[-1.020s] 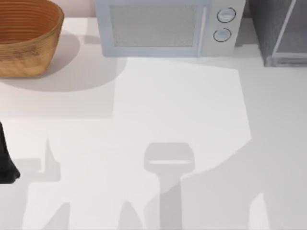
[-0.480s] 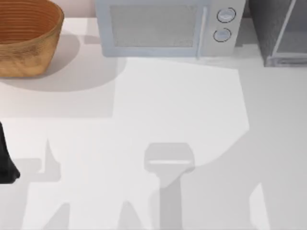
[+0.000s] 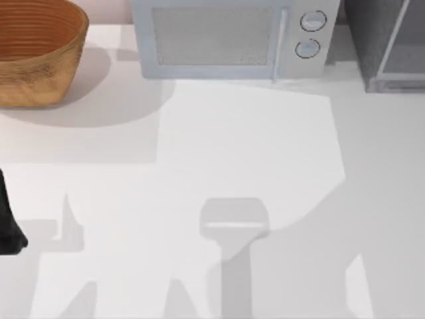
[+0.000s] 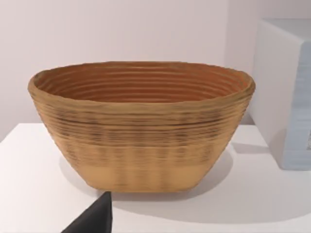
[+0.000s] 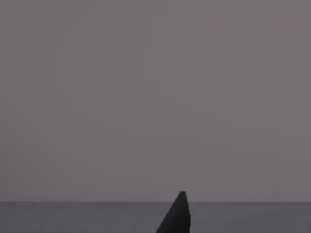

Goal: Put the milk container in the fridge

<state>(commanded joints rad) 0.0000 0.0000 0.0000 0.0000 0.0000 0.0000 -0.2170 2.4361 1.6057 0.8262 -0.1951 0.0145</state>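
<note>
The milk container is out of view. The fridge (image 3: 388, 46) is the dark grey cabinet with a pale framed door at the table's back right corner, cut off by the picture's edge. My left arm (image 3: 8, 226) is a dark shape at the table's left edge. One dark fingertip (image 4: 95, 221) of it points toward the basket in the left wrist view. In the right wrist view one dark fingertip (image 5: 177, 216) stands before a flat dark grey surface.
A woven wicker basket (image 3: 36, 50) sits at the back left, also seen close up as the basket (image 4: 141, 121). A pale microwave (image 3: 229, 36) with two round knobs stands at the back middle. Arm shadows lie across the white table (image 3: 252, 146).
The shadow edges at the table's lower right have shifted slightly. The left arm, basket, microwave and fridge have not moved.
</note>
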